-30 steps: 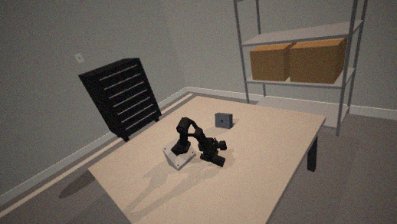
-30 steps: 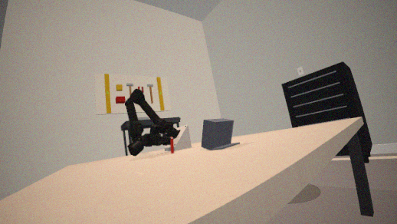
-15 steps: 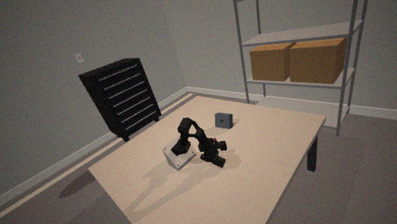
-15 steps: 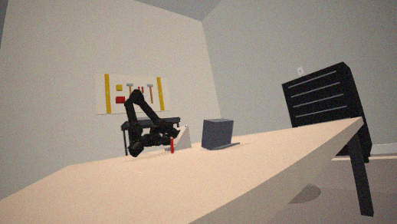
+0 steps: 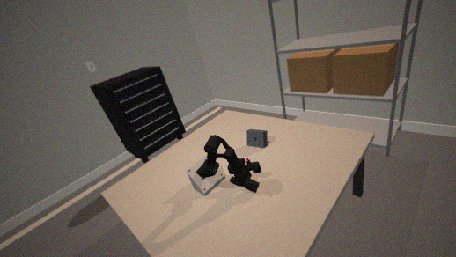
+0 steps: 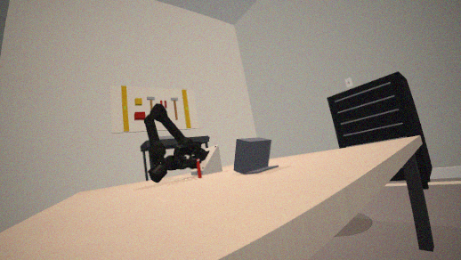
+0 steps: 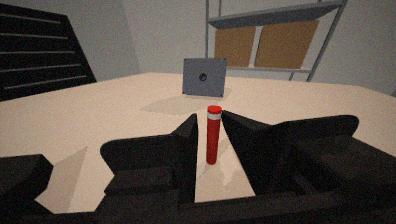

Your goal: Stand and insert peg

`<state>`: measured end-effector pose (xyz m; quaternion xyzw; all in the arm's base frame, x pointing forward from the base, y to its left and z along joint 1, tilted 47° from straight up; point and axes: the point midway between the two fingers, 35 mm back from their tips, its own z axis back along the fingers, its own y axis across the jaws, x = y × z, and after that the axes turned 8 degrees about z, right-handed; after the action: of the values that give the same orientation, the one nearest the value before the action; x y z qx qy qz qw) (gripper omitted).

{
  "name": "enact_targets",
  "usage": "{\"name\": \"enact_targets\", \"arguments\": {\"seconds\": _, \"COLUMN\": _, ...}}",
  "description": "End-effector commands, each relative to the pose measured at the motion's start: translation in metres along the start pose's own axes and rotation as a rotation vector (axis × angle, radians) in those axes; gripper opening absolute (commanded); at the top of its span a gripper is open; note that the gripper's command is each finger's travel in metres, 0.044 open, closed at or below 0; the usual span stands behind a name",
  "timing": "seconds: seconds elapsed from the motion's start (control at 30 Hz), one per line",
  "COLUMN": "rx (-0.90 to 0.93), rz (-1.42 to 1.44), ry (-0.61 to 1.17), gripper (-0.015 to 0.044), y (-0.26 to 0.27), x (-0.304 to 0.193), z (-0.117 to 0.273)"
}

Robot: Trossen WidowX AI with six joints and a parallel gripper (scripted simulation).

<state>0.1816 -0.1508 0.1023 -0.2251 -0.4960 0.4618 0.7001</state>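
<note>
The red peg stands upright on the table, its white-banded end up and its plain end down. My gripper is open a little, its fingers on either side of the peg. In the wrist view a gap shows between the left finger and the peg; the right finger is very close to it, and contact cannot be told. The blue-grey panel stands beyond the peg, its one dark hole facing the gripper.
A pale sloped block with dark dots at its corners sits by the arm's base. A black drawer cabinet and a shelf with brown boxes stand beyond the table.
</note>
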Motion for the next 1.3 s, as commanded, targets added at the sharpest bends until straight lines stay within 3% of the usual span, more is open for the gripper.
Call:
{"name": "enact_targets", "arguments": {"seconds": 0.0, "rx": 0.0, "rz": -0.001, "ry": 0.0, "gripper": 0.013, "y": 0.0, "x": 0.0, "z": 0.0}}
{"name": "enact_targets", "arguments": {"seconds": 0.43, "rx": 0.0, "rz": -0.001, "ry": 0.0, "gripper": 0.013, "y": 0.0, "x": 0.0, "z": 0.0}}
{"name": "enact_targets", "arguments": {"seconds": 0.83, "rx": 0.0, "rz": -0.001, "ry": 0.0, "gripper": 0.044, "y": 0.0, "x": 0.0, "z": 0.0}}
{"name": "enact_targets", "arguments": {"seconds": 1.07, "rx": 0.003, "rz": 0.0, "ry": 0.001, "gripper": 0.044, "y": -0.001, "x": 0.001, "z": 0.0}}
{"name": "enact_targets", "arguments": {"seconds": 1.27, "rx": 0.064, "rz": 0.015, "ry": 0.014, "gripper": 0.044, "y": -0.021, "x": 0.049, "z": -0.007}}
